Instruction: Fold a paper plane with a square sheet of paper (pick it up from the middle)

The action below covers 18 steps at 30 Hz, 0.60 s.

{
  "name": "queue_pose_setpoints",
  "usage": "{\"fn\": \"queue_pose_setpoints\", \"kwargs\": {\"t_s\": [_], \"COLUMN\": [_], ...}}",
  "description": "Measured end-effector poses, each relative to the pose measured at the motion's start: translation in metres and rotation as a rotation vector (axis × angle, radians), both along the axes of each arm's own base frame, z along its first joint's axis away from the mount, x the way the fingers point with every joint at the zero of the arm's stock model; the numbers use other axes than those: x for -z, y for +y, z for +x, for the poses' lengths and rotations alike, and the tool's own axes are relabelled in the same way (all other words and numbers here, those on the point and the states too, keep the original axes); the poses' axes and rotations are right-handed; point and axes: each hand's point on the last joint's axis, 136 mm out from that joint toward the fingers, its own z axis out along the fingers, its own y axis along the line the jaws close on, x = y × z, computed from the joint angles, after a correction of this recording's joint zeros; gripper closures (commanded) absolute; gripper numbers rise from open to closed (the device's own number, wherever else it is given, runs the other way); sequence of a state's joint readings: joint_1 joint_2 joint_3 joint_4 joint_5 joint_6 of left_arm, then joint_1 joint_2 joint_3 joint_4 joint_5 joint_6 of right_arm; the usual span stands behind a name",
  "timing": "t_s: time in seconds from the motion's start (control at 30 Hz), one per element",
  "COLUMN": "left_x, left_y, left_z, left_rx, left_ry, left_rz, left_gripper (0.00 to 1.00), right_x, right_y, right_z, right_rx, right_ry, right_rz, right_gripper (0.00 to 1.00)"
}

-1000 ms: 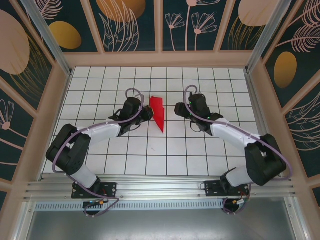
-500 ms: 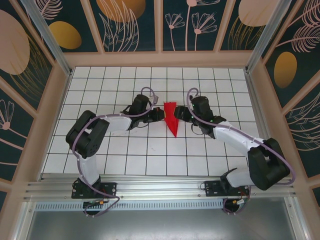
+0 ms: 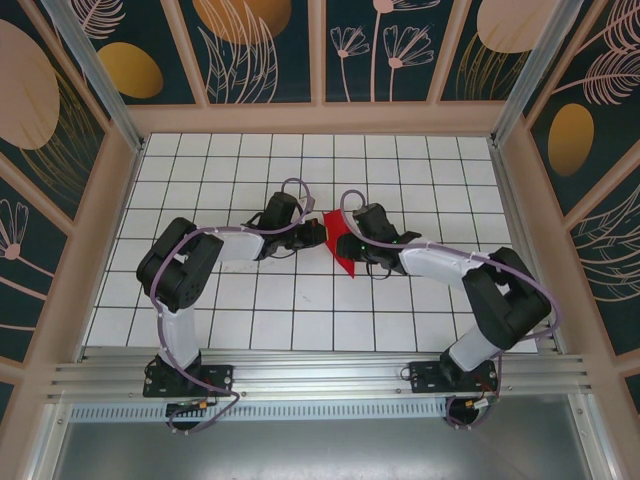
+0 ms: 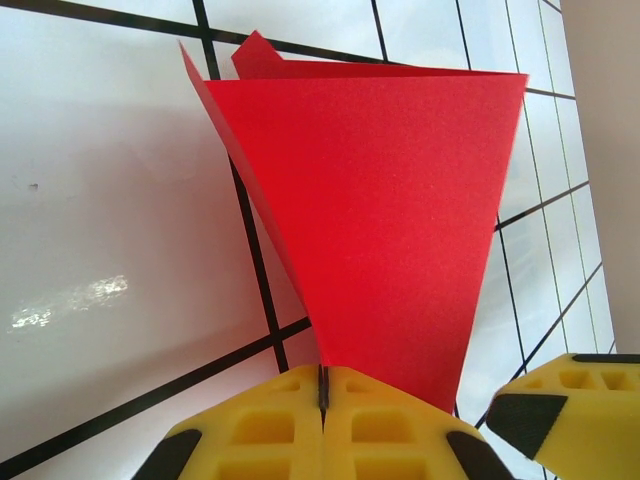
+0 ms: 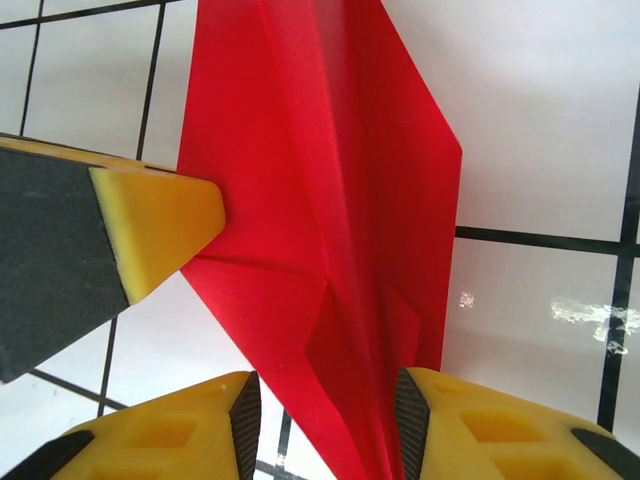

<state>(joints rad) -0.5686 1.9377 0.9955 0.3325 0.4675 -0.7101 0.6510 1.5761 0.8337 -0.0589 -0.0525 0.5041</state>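
The paper is a creased red wedge [image 3: 345,262], held off the white grid table between the two grippers near the table's middle. My left gripper [image 4: 323,385] is shut on the wedge's left edge, and the red sheet [image 4: 380,200] fans out wide beyond the yellow fingers. My right gripper [image 5: 328,410] stands open astride the folded red layers [image 5: 320,200]. Its right pad lies against the paper and its left pad stands a little off it. The left gripper's yellow fingertip [image 5: 150,230] touches the paper's edge in the right wrist view.
The white tiled table [image 3: 300,310] is ringed by a wooden frame [image 3: 320,118] with patterned walls. Both arms reach inward from their bases on the near rail [image 3: 320,375]. Open tiles lie in front of and behind the grippers.
The left gripper carried the paper rightward, then held still. The right gripper moved left onto the paper, and its jaws have narrowed around the folds.
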Motion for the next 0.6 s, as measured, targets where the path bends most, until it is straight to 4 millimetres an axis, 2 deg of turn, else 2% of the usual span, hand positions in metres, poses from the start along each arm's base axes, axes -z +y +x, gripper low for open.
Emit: {"fn": "queue_pose_setpoints", "kwargs": {"t_s": [0.4, 0.6], "left_x": [0.005, 0.005], "left_y": [0.003, 0.003], "left_z": [0.001, 0.001], "left_rx": [-0.006, -0.007], "left_ry": [0.01, 0.012], "left_rz": [0.007, 0.008], "left_gripper": [1.0, 1.0], "right_x": [0.019, 0.024], "right_y": [-0.001, -0.002], "right_z": [-0.001, -0.002], "right_rx": [0.004, 0.003], "right_ry": [0.048, 0.06], "right_rz": [-0.049, -0.058], "right_gripper": [0.57, 0.6]}}
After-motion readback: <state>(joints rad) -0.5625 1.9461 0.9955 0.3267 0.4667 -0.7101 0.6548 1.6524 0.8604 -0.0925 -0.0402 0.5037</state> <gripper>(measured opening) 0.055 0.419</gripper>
